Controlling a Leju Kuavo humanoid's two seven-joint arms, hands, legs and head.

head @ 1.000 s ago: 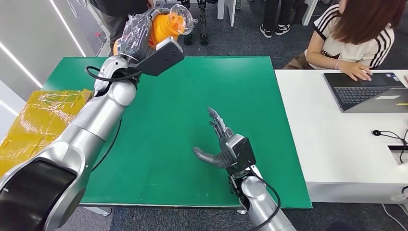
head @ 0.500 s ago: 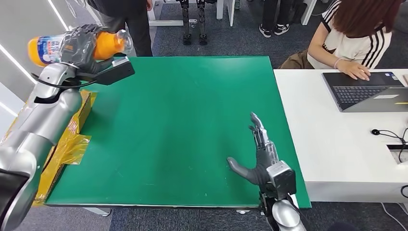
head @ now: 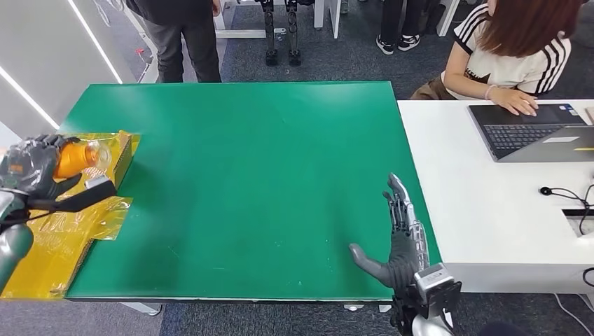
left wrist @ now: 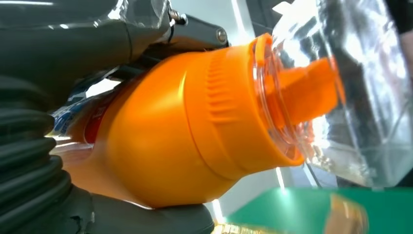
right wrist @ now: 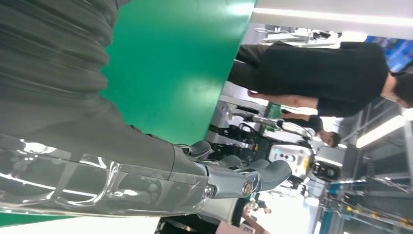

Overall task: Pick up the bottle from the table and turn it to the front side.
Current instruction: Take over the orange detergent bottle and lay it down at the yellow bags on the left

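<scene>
Moved: bottle (head: 80,157) is down from up by the table's far left edge a second ago to low off the near-left side, over the yellow wrapped box (head: 49,238); right hand (head: 403,241) has drifted from mid-table to the near right corner.
Bottle: orange body, orange ribbed shoulder and spout under a clear cap (left wrist: 350,92); lies roughly sideways, cap end pointing right toward the table. Off the table, in the air, above the box.
Left hand: left hand (head: 31,168) grips the bottle, fingers wrapped round the body; wrist view shows thumb and fingers either side of it. Label mostly hidden under the fingers.
Right hand: holds nothing, fingers spread and straight, palm facing left, over the green table (head: 266,182) near its right edge.
Progress: pickup done. Turn looks underway or done, but I can't tell whether the front faces out, since the label is covered.
Left to do: confirm or finish the rotation; set it back down if that's wanted.
Surroundings: white desk (head: 476,210) to the right with a laptop (head: 532,133), a seated person (head: 518,49) at it; another person (head: 182,28) stands beyond the far left.
</scene>
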